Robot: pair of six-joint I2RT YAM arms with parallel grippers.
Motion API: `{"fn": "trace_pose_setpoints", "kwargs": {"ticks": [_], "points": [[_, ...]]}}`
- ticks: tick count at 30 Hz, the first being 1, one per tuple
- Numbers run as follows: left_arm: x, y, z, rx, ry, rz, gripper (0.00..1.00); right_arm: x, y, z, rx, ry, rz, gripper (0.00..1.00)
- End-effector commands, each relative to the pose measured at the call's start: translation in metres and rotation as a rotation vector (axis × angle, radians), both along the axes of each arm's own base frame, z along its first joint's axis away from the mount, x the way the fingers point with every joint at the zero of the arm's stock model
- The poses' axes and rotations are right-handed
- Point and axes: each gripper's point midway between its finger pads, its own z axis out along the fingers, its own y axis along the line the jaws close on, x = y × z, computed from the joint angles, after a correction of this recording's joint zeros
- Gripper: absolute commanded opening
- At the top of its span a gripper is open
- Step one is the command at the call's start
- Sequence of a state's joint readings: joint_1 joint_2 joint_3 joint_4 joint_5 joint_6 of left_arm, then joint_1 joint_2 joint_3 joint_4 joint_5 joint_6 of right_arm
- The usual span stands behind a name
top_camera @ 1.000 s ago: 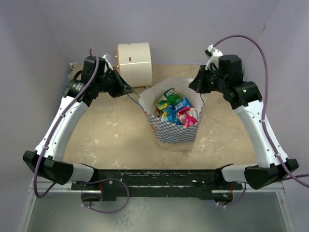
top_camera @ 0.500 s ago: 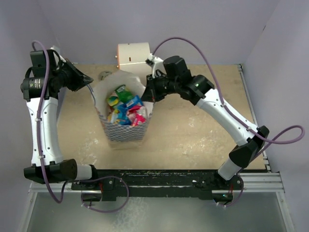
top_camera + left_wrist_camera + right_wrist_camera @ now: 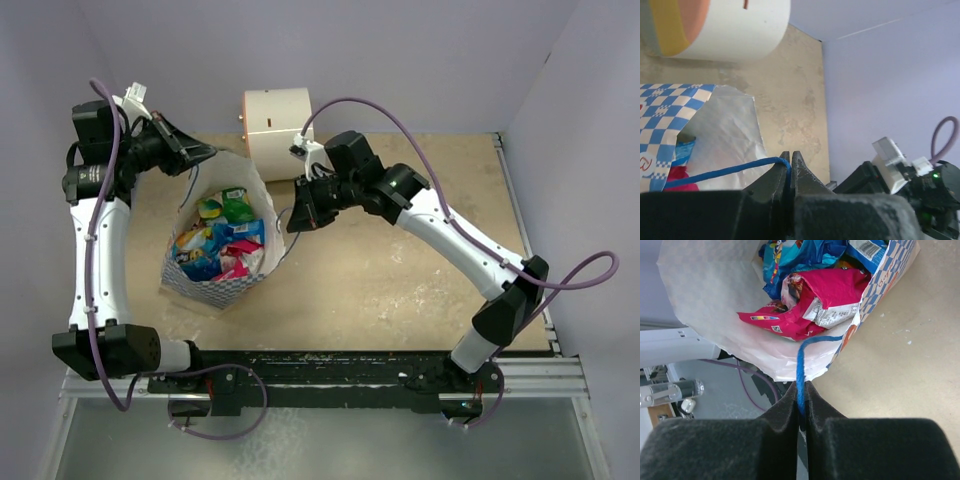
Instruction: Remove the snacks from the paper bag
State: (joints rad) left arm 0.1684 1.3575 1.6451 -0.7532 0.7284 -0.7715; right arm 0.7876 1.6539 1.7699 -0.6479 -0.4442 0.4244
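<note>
The paper bag [image 3: 215,292] stands near the counter's [image 3: 400,280] left edge with the snacks [image 3: 220,245] inside it, and bare counter lies open to its right. The wrist views show the grips: the left tool [image 3: 790,157] is clenched on one blue cord handle [image 3: 720,172], and the right tool [image 3: 801,390] is clenched on the other.

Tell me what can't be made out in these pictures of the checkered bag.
Shiny snack packets: the lower ones in the blue-and-white checkered paper bag are covered by upper ones in top and right wrist views.
Packet lettering: too small from the top; crumpled and cropped at the right wrist view's upper edge.
Cream cylindrical box: cropped by the left wrist view's edges.
</note>
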Motion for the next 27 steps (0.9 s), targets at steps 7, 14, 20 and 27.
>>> {"fn": "trace_pose_setpoints", "kwargs": {"ticks": [7,14,20,27], "points": [[-0.035,-0.039,0.065,-0.168,-0.281,-0.19,0.0,-0.018,-0.04,-0.003,-0.072,-0.041,-0.042,0.14],[-0.061,-0.057,0.061,-0.285,-0.275,-0.194,0.0,-0.027,-0.056,-0.039,-0.156,0.006,-0.05,0.16],[-0.058,-0.067,0.071,-0.271,-0.285,-0.173,0.0,-0.026,-0.056,-0.052,-0.164,-0.001,-0.043,0.16],[-0.02,-0.029,0.082,-0.128,-0.278,0.012,0.0,-0.013,-0.025,-0.029,-0.072,-0.008,0.002,0.09]]}}
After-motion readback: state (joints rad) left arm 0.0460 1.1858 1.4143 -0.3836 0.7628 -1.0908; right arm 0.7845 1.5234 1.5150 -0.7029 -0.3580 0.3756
